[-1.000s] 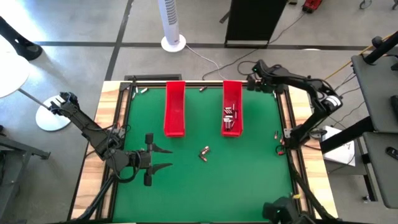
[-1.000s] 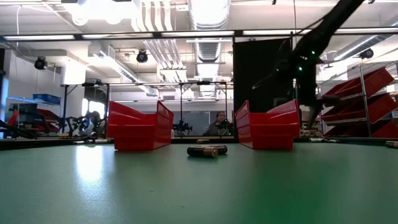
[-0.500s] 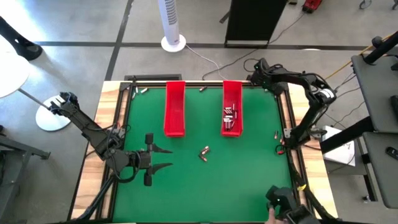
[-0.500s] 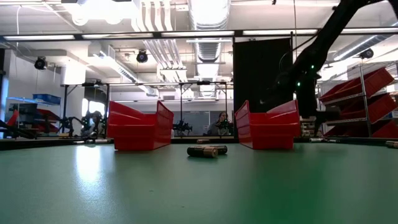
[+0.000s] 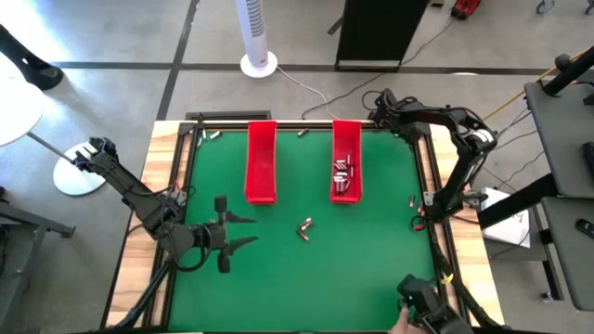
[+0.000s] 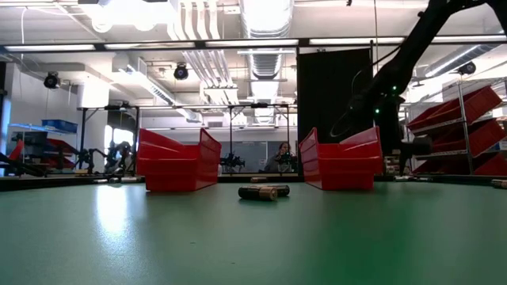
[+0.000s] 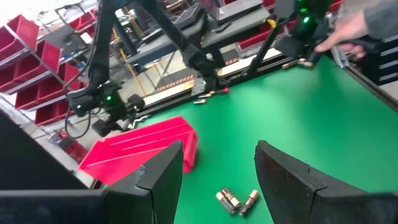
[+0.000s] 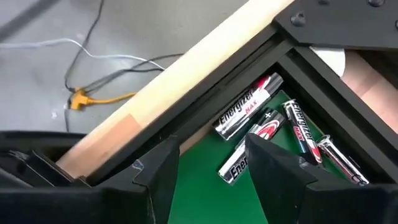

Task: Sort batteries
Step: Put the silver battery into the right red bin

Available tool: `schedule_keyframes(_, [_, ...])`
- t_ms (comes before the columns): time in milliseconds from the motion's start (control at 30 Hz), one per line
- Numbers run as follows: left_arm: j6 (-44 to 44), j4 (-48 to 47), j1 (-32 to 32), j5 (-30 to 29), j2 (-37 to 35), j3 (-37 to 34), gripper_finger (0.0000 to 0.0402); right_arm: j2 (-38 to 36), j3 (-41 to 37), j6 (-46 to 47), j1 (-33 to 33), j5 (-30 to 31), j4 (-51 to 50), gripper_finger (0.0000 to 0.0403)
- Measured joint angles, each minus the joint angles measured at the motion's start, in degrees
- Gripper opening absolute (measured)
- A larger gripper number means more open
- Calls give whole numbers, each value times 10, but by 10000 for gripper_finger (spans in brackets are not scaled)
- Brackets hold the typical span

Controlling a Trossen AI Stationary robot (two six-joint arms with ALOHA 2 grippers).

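Note:
Several silver-and-red batteries (image 8: 249,127) lie in the table's far right corner. My right gripper (image 8: 211,168) stands open just above them, pointing steeply down, with one battery (image 8: 236,165) showing between its fingers. In the high view this gripper (image 5: 379,113) is at that corner. Two loose batteries (image 5: 305,227) lie mid-table. They show ahead of my open left gripper (image 7: 217,177), which hovers at the left (image 5: 239,234) with nothing between its fingers. The right red tray (image 5: 345,148) holds several batteries (image 5: 342,173); the left red tray (image 5: 261,162) shows none.
A raised black frame with a wooden border (image 8: 186,68) rims the green mat. Stray batteries lie by the right rim (image 5: 414,200) and the far rim (image 5: 303,133). A person's hand (image 7: 354,25) with a dark device (image 5: 422,301) is at the near right corner.
My right gripper has sunk toward the table's far right corner and has rolled about its wrist. A person's hand has come into view at the near right corner.

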Motion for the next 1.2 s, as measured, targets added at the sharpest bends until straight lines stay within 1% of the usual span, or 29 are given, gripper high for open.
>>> schedule_keyframes(267, [-4, 4, 0, 0, 0, 0, 180, -30, -10, 13, 22, 7, -13, 179])
schedule_keyframes(400, [-7, 7, 0, 0, 0, 0, 180, -31, -22, 48, 35, 32, -17, 183])
schedule_keyframes(533, [-13, 6, 0, 1, 0, 0, 180, -27, -26, 63, 37, 54, -8, 182])
schedule_keyframes(700, [-13, 6, 0, 1, 0, 0, 180, -12, -26, 78, 37, 60, -10, 175])
schedule_keyframes(867, [-13, 6, 0, 1, 0, 0, 180, 0, -20, 88, 41, 84, -16, 174])
schedule_keyframes(1200, [-13, 6, 0, 1, 0, 0, 180, 5, -19, 90, 49, 76, -32, 162])
